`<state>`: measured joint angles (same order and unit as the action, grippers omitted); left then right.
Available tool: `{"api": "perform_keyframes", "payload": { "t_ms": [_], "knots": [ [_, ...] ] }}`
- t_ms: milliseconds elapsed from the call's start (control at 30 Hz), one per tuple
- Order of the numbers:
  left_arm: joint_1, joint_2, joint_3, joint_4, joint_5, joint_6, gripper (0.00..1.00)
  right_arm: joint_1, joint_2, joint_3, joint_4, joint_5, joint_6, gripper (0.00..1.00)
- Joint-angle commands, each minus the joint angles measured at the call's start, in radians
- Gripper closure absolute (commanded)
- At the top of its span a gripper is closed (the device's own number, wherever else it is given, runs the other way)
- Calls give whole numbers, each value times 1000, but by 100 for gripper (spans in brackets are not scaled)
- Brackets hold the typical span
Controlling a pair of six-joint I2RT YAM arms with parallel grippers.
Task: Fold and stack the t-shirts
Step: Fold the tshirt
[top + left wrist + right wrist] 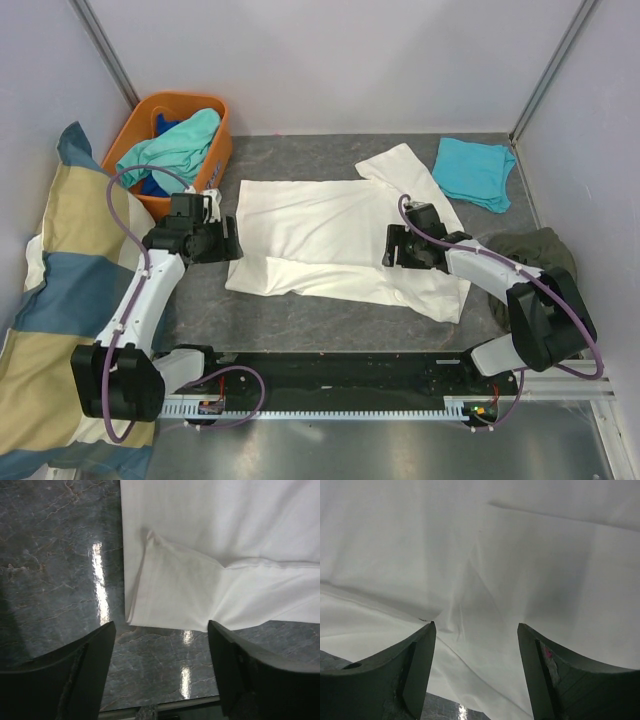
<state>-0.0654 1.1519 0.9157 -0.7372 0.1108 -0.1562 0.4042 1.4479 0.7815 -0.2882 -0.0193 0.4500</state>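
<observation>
Cotton, cream-white and limp, the t-shirt lies flat in the middle of the surface, its near edge folded over. Light and floppy, it will likely bunch unless pinched at doubled edges or corners. The left fingers gape empty just off its left edge. The right fingers are spread above the cloth, holding nothing.

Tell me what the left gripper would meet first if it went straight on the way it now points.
Probably the folded corner of the white t-shirt, lying ahead of the left gripper; depth is unclear, so the table just before that edge could come first.
</observation>
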Motion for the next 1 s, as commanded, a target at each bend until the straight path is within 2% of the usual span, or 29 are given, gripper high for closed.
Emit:
{"api": "perform_keyframes", "payload": {
  "t_ms": [0,200,600,967],
  "knots": [
    [-5,-14,-3,-30,-95,43,25,4,-20,-10,47,29,35,25],
    [-5,87,8,1,-60,69,30,5,-20,10,46,30,18,23],
    [-5,282,63,59,-20,129,32,2,-29,10,47,67,10,22],
    [-14,425,83,82,15,147,43,5,-15,18,54,59,4,20]
  ]
}}
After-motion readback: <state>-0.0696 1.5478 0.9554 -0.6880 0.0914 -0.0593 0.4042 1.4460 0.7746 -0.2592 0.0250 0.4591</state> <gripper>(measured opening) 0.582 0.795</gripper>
